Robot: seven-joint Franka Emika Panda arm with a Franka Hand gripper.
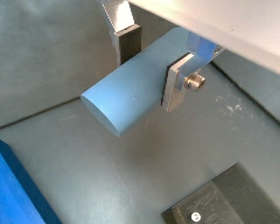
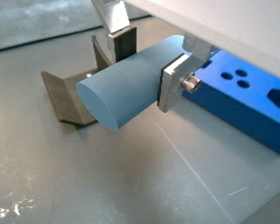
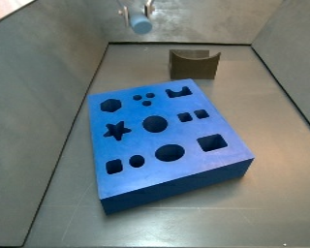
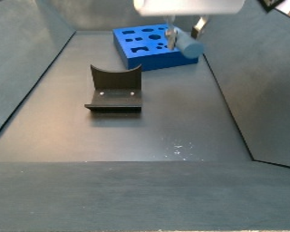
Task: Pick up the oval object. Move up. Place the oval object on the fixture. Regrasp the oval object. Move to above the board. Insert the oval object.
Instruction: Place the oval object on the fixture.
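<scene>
Aloft, end effector (image 2: 140, 58) around oval object (image 2: 130, 82)

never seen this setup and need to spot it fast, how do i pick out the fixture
Start at the big blue board full of cut-out holes on the grey floor. Beyond its far edge, apart from it, stands the fixture, a small olive-brown open cradle. Its curved notch on top and raised corners mark it out; the gripper holds the pale blue oval object in the air, well clear of it.
</scene>
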